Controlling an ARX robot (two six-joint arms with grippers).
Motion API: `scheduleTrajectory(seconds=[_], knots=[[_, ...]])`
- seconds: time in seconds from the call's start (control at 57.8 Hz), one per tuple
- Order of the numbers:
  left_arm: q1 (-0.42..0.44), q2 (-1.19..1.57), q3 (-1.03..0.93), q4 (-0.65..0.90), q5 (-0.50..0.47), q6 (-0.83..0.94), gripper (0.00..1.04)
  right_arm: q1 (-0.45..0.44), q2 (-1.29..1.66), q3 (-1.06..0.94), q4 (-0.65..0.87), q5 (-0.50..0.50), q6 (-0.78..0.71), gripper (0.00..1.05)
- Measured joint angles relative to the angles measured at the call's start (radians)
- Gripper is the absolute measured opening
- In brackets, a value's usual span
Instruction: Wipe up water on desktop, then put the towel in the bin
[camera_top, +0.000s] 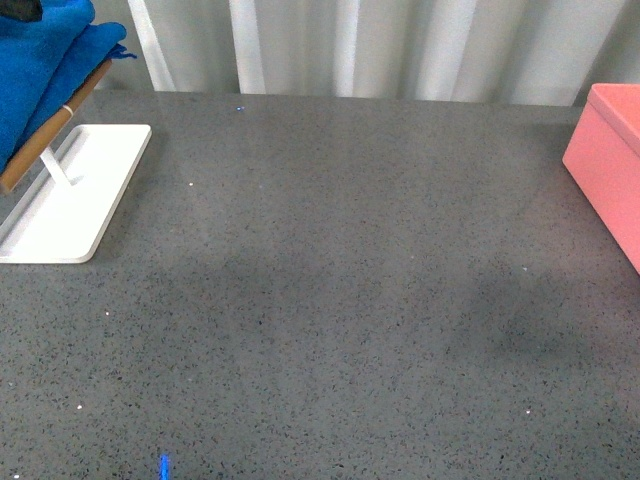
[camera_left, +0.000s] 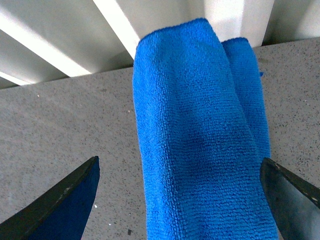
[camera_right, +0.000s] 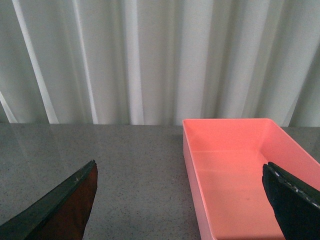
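The blue towel (camera_top: 45, 70) hangs folded over a wooden bar at the far left of the speckled grey desktop (camera_top: 330, 300). In the left wrist view the towel (camera_left: 200, 140) fills the space between my left gripper's (camera_left: 182, 200) open jaws, not touching either fingertip (camera_left: 70, 192). The pink bin (camera_top: 610, 165) stands at the right edge of the desktop. In the right wrist view the bin (camera_right: 240, 175) is empty, and my right gripper (camera_right: 182, 200) is open with the bin beyond its jaws. Of my grippers, only the left one's edge shows in the front view. I cannot make out water on the desktop.
A white tray base (camera_top: 75, 195) with a wooden bar (camera_top: 45, 140) on a white post holds the towel at the back left. Pale pleated curtains (camera_top: 400, 45) close off the desktop's far edge.
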Motion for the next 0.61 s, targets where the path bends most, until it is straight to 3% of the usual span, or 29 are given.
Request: scheduleTrajectory(seconds=[0.225,0.606], knots=[[-0.001,0.019,-0.006,0.085,-0.027,0.002,0.98,0.000,0.000,0.000,0.000,0.000,0.000,0.98],[-0.002,0.072,-0.025,0.031,0.008,-0.034,0.98,0.000,0.000,0.000,0.000,0.000,0.000,0.98]])
